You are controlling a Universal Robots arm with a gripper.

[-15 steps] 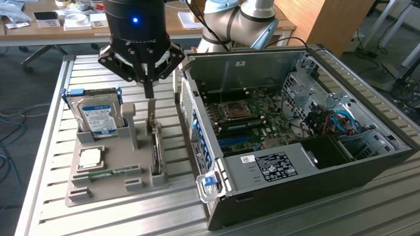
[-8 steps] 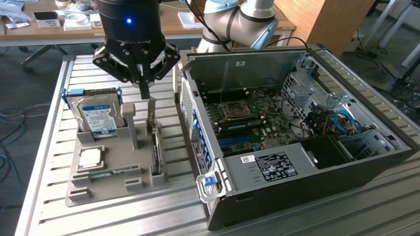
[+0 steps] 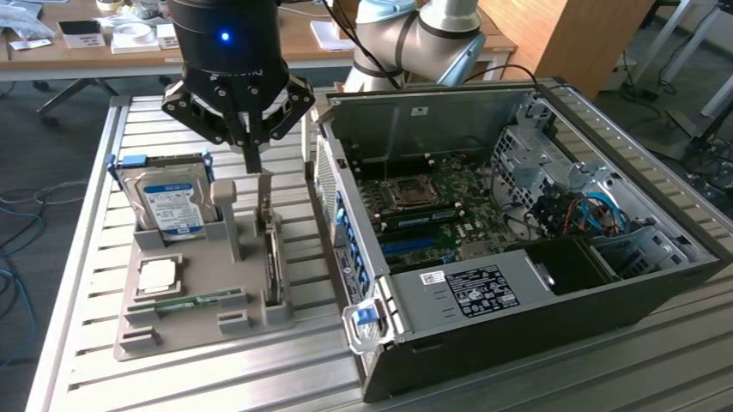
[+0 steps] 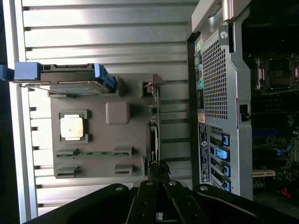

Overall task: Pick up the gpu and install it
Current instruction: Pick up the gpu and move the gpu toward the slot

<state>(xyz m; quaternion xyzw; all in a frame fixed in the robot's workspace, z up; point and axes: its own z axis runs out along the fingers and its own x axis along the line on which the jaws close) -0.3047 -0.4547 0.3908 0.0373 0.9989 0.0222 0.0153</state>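
Note:
The gpu (image 3: 271,257) stands on its long edge in a slot of the grey holder tray (image 3: 212,262), its pale bracket (image 3: 264,199) upright at the far end. In the wrist view the gpu (image 4: 153,128) shows edge-on as a thin dark strip. My gripper (image 3: 252,163) hangs straight above the card's far end, fingers shut into a point with nothing seen between them. The gripper (image 4: 157,167) tips line up over one end of the card. Whether they touch it I cannot tell.
On the tray sit a hard drive (image 3: 172,204) in a blue frame, a CPU (image 3: 158,275) and a RAM stick (image 3: 189,302). The open PC case (image 3: 550,283) lies at the exterior view's right, motherboard (image 3: 430,202) exposed. A slatted metal table (image 3: 81,283) carries everything.

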